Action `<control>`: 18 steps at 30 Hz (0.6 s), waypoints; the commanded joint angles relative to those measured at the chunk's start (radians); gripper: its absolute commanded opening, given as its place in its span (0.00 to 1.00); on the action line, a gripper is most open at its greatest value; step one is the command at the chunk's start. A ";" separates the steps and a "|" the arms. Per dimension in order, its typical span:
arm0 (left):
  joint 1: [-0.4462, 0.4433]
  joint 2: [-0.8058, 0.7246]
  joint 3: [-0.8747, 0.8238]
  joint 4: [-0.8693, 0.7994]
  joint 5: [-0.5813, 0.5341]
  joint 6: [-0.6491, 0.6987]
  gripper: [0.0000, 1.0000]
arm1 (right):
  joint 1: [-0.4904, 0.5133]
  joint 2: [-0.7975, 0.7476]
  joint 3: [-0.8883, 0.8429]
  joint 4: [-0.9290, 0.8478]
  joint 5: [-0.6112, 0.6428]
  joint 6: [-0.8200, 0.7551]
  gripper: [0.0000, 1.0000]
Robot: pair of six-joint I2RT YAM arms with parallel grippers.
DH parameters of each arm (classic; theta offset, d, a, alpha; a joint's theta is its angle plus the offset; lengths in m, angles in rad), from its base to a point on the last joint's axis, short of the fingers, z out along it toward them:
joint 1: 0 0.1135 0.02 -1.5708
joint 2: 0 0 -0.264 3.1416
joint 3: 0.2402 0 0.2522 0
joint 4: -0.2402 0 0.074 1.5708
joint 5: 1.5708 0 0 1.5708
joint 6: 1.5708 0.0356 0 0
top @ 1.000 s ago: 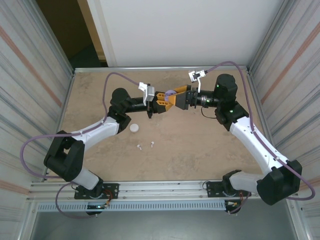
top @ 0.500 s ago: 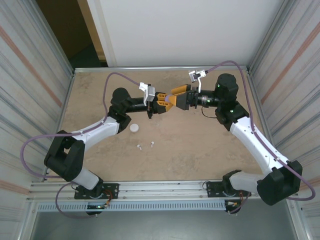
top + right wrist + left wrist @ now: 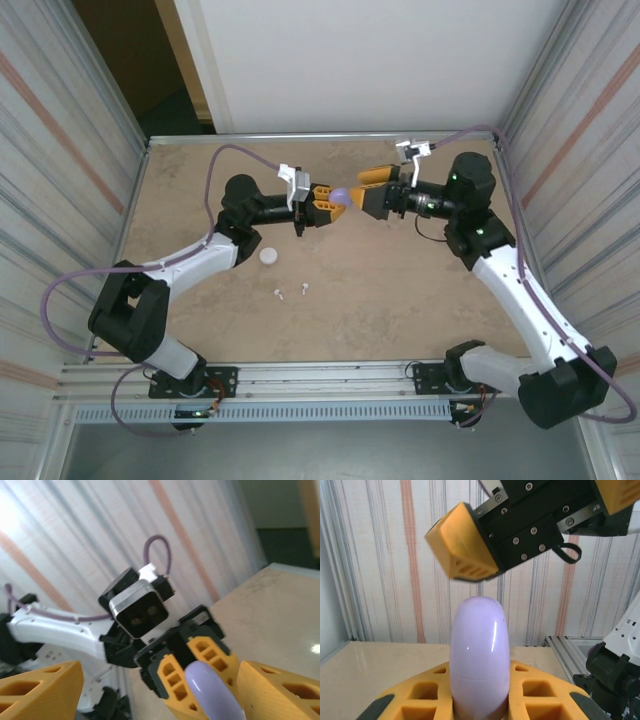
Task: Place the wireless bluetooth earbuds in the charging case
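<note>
From above, the purple charging case (image 3: 341,194) hangs over the far middle of the mottled tan bench (image 3: 400,290) – a smooth, glossy little egg. The left fingers (image 3: 322,208), yellow moulded plastic, are clamped on its left end. Just right of the case the right fingers (image 3: 374,176) stand spread wide and grip nothing. Two white earbuds (image 3: 291,292), tiny and stemmed, lie on the bench well apart from the case, toward the arm bases and a little to its left. A small white rounded case (image 3: 269,256) sits between them and the purple one, further left.

In the left wrist view the case stands upright, a fine seam ringing its lower third, its base sunk between yellow fingers (image 3: 535,690) with square pockets. One blocky right finger, its face ribbed, hovers just above the case's tip, not touching.

In the right wrist view the case's rounded lilac tip sits low in the gap between two broad yellow fingers (image 3: 280,690) – clear of both. Behind it are the honeycombed left fingers and a grey boxy wrist camera (image 3: 139,607).
</note>
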 commanded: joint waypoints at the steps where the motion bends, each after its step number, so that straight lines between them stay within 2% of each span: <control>1: 0.014 0.015 0.043 -0.071 -0.021 0.045 0.00 | -0.054 -0.065 -0.050 -0.052 0.135 0.006 0.80; 8: 0.016 0.071 0.114 -0.307 -0.082 0.150 0.00 | -0.155 -0.154 -0.166 -0.135 0.282 0.037 0.83; 18: 0.016 0.279 0.312 -0.588 -0.130 0.174 0.00 | -0.253 -0.219 -0.252 -0.223 0.353 0.039 0.84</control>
